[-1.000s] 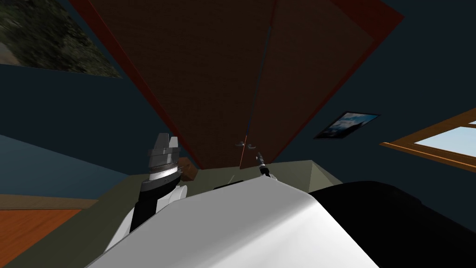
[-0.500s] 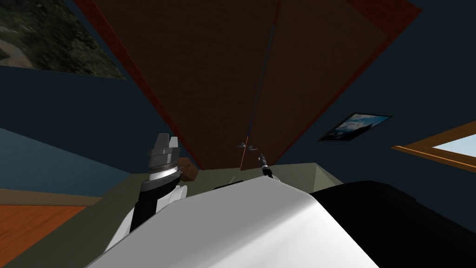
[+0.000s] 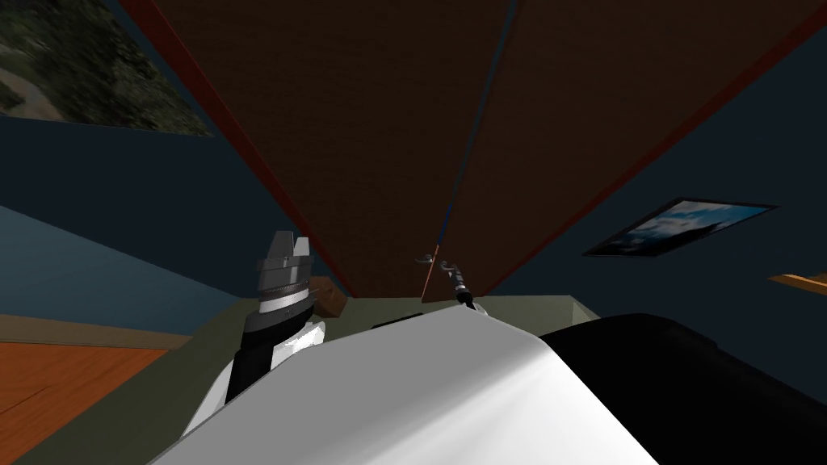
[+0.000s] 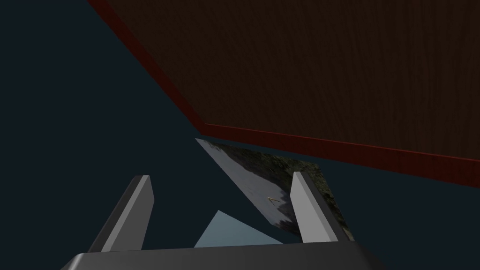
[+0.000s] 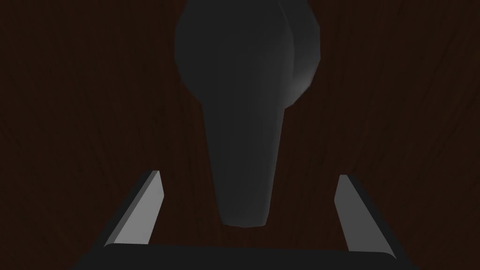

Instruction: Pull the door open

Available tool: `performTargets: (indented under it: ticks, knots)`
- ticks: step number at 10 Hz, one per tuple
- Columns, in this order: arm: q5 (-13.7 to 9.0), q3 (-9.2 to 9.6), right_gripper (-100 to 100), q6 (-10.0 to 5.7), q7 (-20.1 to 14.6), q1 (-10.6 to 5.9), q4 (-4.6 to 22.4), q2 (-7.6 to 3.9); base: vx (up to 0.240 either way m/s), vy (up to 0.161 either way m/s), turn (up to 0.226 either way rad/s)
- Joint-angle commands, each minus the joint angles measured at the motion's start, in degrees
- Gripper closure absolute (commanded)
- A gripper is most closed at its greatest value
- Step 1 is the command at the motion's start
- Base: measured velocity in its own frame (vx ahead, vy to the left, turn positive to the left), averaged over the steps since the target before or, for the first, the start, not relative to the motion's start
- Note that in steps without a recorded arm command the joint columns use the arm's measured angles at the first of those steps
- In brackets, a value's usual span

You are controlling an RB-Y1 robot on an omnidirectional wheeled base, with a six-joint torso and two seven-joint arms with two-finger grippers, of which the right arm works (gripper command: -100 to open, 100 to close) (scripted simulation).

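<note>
Head view: double door [image 3: 363, 161] of dark brown wood in a red-brown frame [image 3: 242, 137], straight ahead and close, both leaves meeting at a thin seam. Two small grey lever handles sit low beside the seam, one on each leaf. The right leaf's handle [image 3: 444, 261] has the right pincer [image 3: 453, 274] right at it, on a thin dark forearm coming up from the chest tip. Can't tell contact from here. The left pincer [image 3: 289, 242] is raised well left of the handles, in front of the frame's left side, holding nothing. Dark blue wall [image 3: 121, 202] on both sides, a landscape picture [image 3: 73, 73] on the left, a sky picture [image 3: 686, 228] on the right. Olive floor strip [image 3: 533, 303] at the door's foot, orange wood door [image 3: 56, 387] far left. Left wrist view: left pincer released, the two grey fingers [image 4: 138, 211] wide apart with nothing between them. Beyond them are a corner of the door frame and the landscape picture. Right wrist view: right pincer released, fingers [image 5: 140, 211] spread about a third of the width apart. The dark grey handle lies between them, rounded boss at the far end, tapered lever pointing back at the pincer body. There are clear gaps on both sides and neither finger touches it. Dark brown wood of the door behind it.
</note>
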Motion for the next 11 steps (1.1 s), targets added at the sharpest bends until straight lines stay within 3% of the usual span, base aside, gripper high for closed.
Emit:
performTargets:
  ticks: [1,2,7,8,11]
  knots:
    - [0.0,0.0,-100,0.0,0.0,0.0,0.0,0.0,0.107,0.044,0.017]
    - [0.0,0.0,100,0.0,0.0,0.0,0.0,0.0,-0.015,-0.009,-0.015]
    - [0.0,0.0,100,0.0,0.0,0.0,0.0,0.0,-0.02,-0.006,0.004]
    - [0.28,-0.02,100,-0.56,-0.66,1.12,0.3,-0.71,-0.105,-0.035,0.039]
    - [0.81,0.28,100,-1.5,-1.6,1.96,0.38,-1.4,-0.142,-0.018,0.032]
